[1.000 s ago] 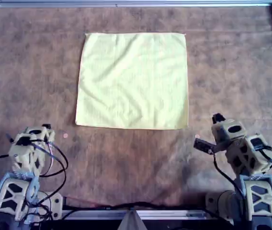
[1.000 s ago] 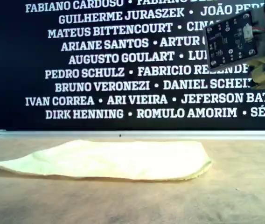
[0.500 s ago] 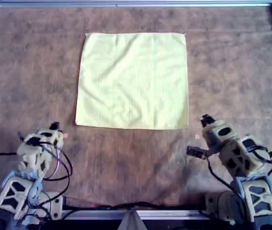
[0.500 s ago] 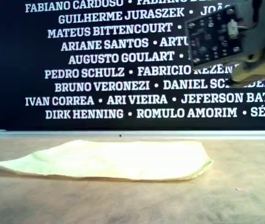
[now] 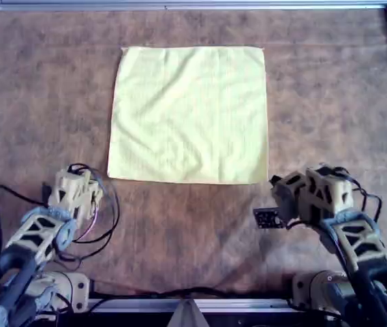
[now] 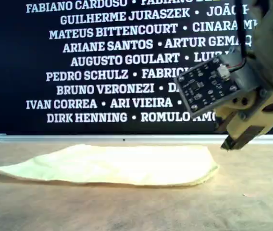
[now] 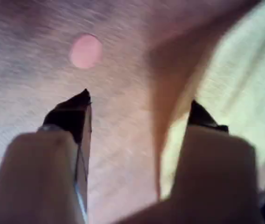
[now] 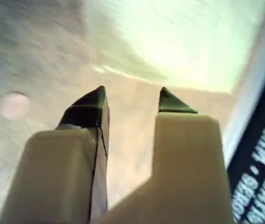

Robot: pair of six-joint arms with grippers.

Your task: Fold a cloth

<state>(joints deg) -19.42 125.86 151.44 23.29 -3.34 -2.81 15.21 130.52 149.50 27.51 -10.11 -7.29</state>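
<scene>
Your two arms sit at the near edge of the desk, w/ the left end effector just off the cloth's near corner on the overhead view's left, jaws held wide and empty — one tip over bare brown mat, the other over the cloth's yellow edge. A small pink dot marks the mat just ahead of it. The right end effector hovers near the near corner on the overhead view's right, jaws parted narrower, nothing between them; a 2nd pink dot lies beside it.

Beyond the arms, the cloth lies spread flat as a full square, mid-desk toward the far rail, soft wrinkles showing. In the exterior view it rests low on the mat, its edge slightly lifted at that view's left.

Progress, as judged: approx. nil on the fold itself — no corner gripped yet, cloth untouched. You look to be at the approach step; left to do are pinching both near corners, carrying them over to the far edge, and releasing.
</scene>
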